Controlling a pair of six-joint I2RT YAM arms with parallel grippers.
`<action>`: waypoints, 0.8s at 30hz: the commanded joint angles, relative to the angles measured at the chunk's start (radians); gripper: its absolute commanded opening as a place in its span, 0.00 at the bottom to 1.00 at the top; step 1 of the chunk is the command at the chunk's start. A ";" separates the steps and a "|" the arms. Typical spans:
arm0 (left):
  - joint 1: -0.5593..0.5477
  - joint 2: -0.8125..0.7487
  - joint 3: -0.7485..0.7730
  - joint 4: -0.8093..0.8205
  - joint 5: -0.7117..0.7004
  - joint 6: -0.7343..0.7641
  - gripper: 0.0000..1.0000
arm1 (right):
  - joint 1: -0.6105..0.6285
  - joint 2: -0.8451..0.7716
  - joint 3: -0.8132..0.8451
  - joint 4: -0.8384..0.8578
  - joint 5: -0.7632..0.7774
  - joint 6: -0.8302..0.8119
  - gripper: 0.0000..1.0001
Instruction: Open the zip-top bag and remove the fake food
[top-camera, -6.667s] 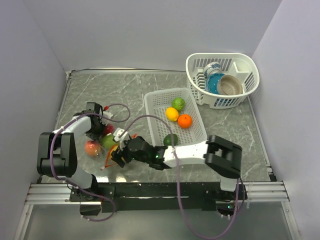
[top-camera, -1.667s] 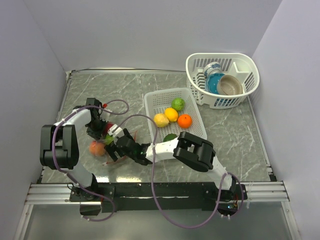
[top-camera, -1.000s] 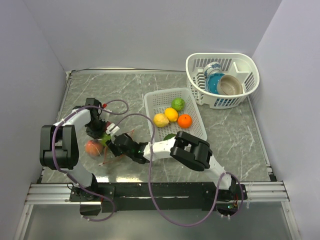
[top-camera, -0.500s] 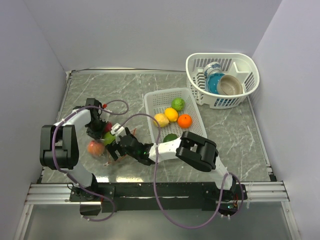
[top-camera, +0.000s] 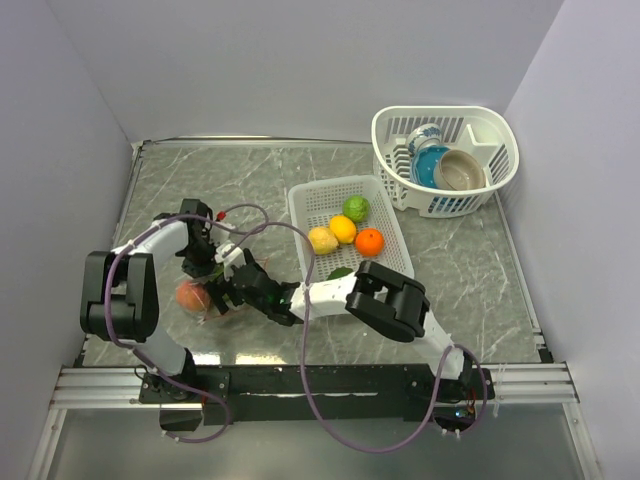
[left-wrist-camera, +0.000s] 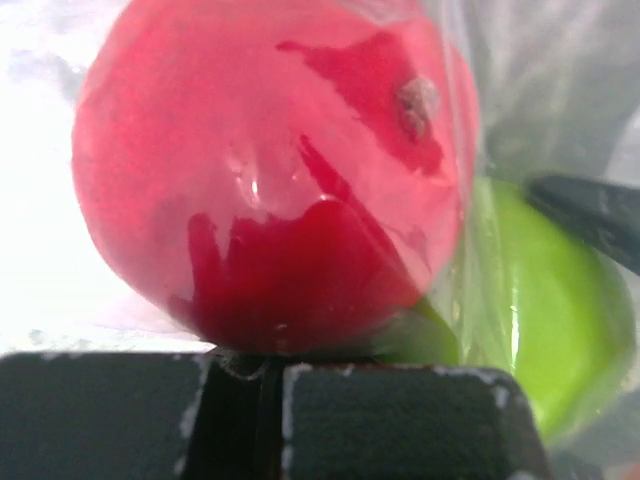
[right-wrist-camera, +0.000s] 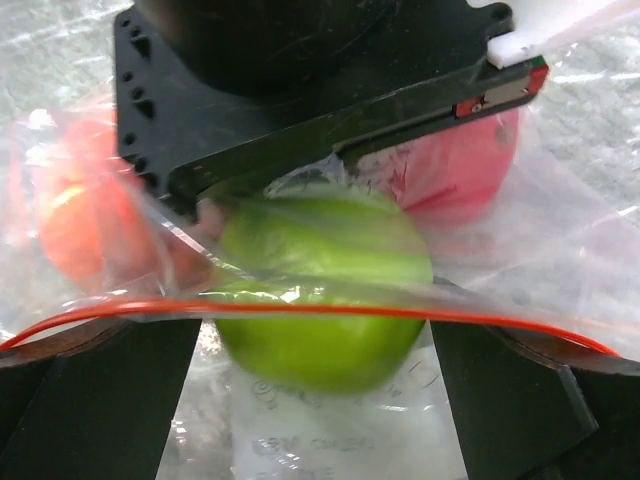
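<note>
Front left, the bag (right-wrist-camera: 560, 230) lies flat with a peach fruit (top-camera: 190, 295) inside; left gripper (left-wrist-camera: 265, 372) has its jaws pinched together on the film under the red fruit (left-wrist-camera: 260, 170); right gripper (right-wrist-camera: 320, 400) has its jaws wide, flanking the green fruit (right-wrist-camera: 320, 280) at the zip strip (right-wrist-camera: 300, 309); more fruit sits in the tray (top-camera: 300, 215).
</note>
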 joint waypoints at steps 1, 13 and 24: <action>-0.027 -0.026 -0.039 -0.099 0.165 0.051 0.01 | -0.009 0.029 0.049 0.028 0.010 0.008 1.00; -0.022 -0.020 -0.045 0.018 -0.010 -0.008 0.01 | -0.039 -0.066 -0.083 0.107 -0.046 0.047 0.70; 0.100 0.102 0.032 0.162 -0.261 -0.085 0.01 | -0.033 -0.397 -0.382 0.138 -0.056 0.079 0.61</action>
